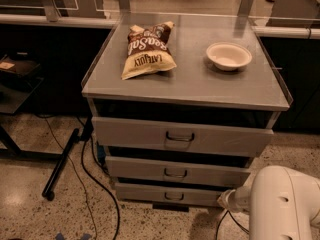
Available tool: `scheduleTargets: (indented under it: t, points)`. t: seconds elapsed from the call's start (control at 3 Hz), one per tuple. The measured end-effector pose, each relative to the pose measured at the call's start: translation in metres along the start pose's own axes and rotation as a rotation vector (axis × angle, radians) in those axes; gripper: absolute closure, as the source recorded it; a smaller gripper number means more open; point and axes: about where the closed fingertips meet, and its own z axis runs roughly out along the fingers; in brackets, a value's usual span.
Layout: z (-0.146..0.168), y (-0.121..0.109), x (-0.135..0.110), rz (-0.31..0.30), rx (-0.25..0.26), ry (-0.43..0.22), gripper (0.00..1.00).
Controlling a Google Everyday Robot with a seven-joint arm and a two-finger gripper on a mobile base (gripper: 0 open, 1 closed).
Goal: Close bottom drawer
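At the foot of the cabinet [150,86], the bottom drawer [150,192] is found lowest of three grey fronts, under the middle drawer [210,174] and the top drawer [130,131]. It is judged to be partly out, since a dark gap is seen above its panel. Its small loop handle [174,196] is untouched.

The gripper [226,201] is located at the lower right, at the tip of the white arm [282,204], just beside the right end of the bottom drawer's front. Whether it is open or shut cannot be told.

For the step in hand, a flat push on the front panel is recommended, applied near the handle and not at the right corner, so that the tray is not skewed on its runners. The push should be directed straight into the cabinet and kept low, below the overhanging middle drawer front.

Room is limited above by that overhang and below by the speckled floor [30,204]. Open floor is noted in front of the cabinet. To the left, a black cable [90,181] and a dark stand leg [61,165] lie near the cabinet's corner and should be avoided. A chip bag [147,49] and a bowl [229,55] rest on the top, well apart from the work, and could shift if the drawer is shut hard.
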Motion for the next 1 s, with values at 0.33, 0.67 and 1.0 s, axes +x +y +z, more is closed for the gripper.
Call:
scheduleTargets:
  t: [0.33, 0.67, 1.0]
  points:
    - [-0.008, -0.008, 0.002, 0.017, -0.002, 0.023, 1.00]
    - [-0.041, -0.040, -0.002, 0.071, 0.033, 0.070, 1.00]
    - [-0.080, -0.088, -0.011, 0.174, 0.083, 0.083, 1.00]
